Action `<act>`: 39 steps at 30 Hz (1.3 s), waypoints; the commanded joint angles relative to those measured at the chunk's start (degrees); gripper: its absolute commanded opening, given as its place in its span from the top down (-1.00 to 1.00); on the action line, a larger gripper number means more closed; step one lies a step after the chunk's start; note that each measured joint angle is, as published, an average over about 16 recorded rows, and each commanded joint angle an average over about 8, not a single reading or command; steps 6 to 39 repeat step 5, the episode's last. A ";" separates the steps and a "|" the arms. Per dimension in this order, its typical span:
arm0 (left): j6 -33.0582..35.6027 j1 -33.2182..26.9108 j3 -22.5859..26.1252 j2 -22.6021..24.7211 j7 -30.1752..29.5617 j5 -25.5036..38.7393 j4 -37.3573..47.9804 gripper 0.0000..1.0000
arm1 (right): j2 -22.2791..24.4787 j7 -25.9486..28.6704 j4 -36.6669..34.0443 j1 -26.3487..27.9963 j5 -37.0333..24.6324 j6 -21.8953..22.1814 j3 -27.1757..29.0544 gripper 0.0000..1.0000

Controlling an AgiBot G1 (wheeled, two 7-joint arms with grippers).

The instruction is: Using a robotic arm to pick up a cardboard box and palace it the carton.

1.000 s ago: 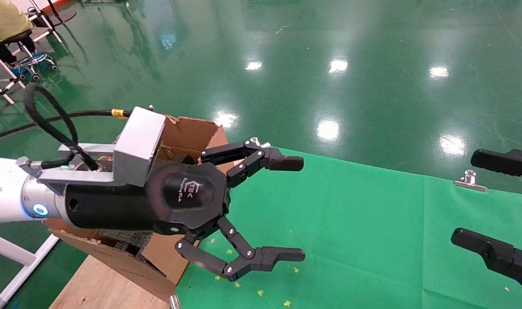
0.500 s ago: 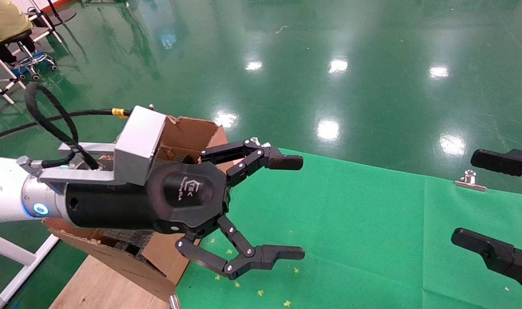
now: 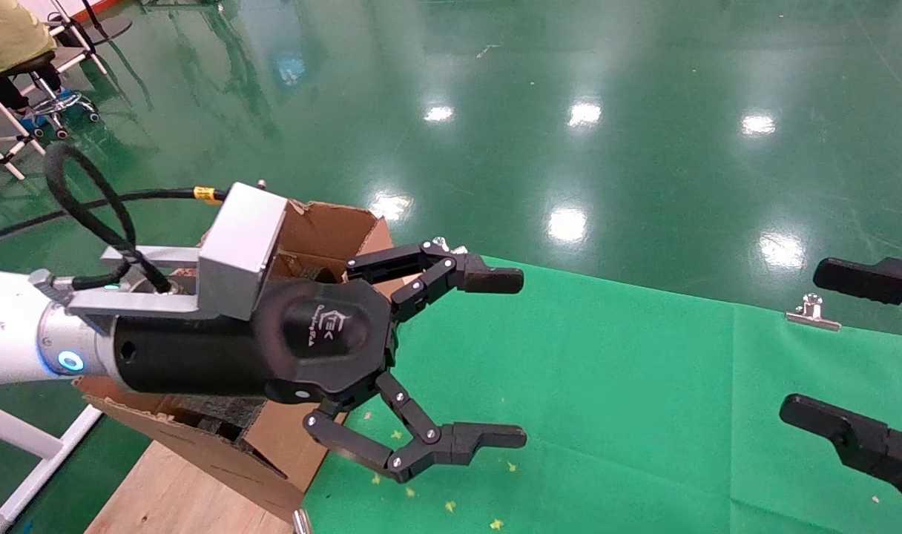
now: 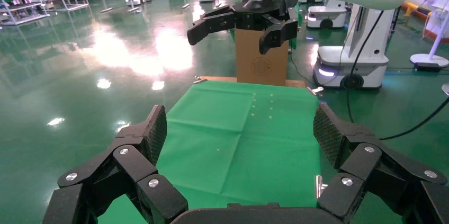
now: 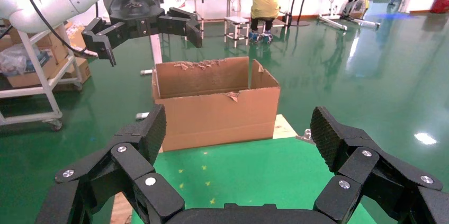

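Nothing has been moved since before. Left gripper (image 3: 504,359) is held spread and empty above the cloth (image 3: 629,386), beside the carton (image 3: 325,230). Right gripper (image 3: 837,348) is held spread. A box is seen.

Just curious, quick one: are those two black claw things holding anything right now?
Left end effector: open, holding nothing, beside the carton.
Right end effector: open, holding nothing, over the green cloth.

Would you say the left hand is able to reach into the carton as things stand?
Probably yes: the left hand hangs open and empty beside the carton, whose top is open, with nothing between them.
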 commanded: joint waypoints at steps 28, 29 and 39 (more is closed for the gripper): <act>0.00 -0.02 0.00 0.00 0.00 0.02 0.02 -1.00 | 0.00 0.00 0.00 0.00 0.00 0.00 0.00 -1.00; 0.00 -0.02 0.00 0.00 0.00 0.02 0.02 -1.00 | 0.00 0.00 0.00 0.00 0.00 0.00 0.00 -1.00; 0.00 -0.02 0.00 0.00 0.00 0.02 0.02 -1.00 | 0.00 0.00 0.00 0.00 0.00 0.00 0.00 -1.00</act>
